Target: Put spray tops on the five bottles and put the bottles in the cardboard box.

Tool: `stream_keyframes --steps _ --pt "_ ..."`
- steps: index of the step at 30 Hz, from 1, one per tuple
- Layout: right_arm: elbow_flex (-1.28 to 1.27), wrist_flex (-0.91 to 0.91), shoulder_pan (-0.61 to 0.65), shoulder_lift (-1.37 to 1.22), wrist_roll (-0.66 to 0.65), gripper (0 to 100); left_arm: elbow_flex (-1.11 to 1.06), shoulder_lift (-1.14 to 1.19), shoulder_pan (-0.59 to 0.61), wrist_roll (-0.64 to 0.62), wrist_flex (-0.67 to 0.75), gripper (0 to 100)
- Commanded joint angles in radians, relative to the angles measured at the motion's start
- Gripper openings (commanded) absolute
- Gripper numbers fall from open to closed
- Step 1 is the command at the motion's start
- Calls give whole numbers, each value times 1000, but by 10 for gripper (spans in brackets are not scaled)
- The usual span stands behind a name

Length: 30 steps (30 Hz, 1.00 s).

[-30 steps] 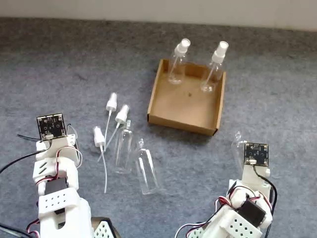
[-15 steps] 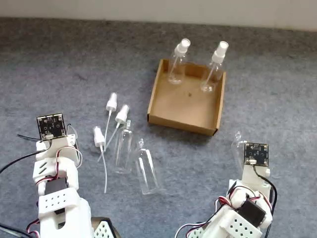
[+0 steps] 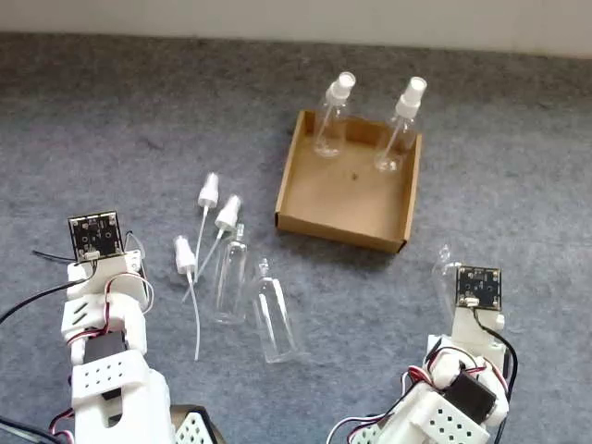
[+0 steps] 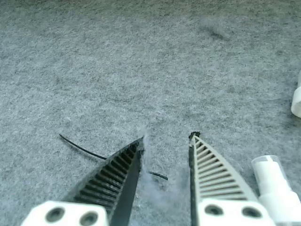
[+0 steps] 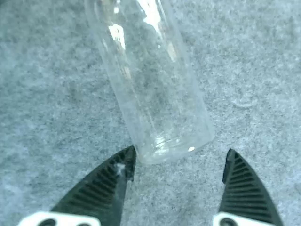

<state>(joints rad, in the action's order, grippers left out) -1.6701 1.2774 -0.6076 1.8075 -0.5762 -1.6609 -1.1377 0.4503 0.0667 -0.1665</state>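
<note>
Wrist views: right gripper [image 5: 181,151], jaws apart, faced a lying bottle [image 5: 150,80]; left gripper [image 4: 167,137], jaws apart, hung over carpet [image 4: 141,56]. Overhead: two capped bottles [image 3: 331,120] stood in box [image 3: 340,231].

Both low and forward-pointing: left claw [image 4: 167,137] and right claw [image 5: 181,151], fingers apart on each.

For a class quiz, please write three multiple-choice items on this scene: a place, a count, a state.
1. Where do the capped bottles stand? A. In the cardboard box. B. Beside an arm. C. On a shelf.
2. How many spray tops lie loose? A. One. B. Three. C. Five.
3. The left end effector is: A. open. B. shut on a bottle. C. shut, empty.
Key: 1A, both stand inside it; 2B, three lie beside the box; 3A, its fingers are apart.
</note>
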Motion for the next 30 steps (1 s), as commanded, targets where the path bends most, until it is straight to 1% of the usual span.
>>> stream_keyframes --steps 1,30 --pt "-166 4 -8 12 0 253 2 -18 13 -3 21 153" --pt "-166 4 -8 12 0 253 -21 -18 -1 -3 21 153"
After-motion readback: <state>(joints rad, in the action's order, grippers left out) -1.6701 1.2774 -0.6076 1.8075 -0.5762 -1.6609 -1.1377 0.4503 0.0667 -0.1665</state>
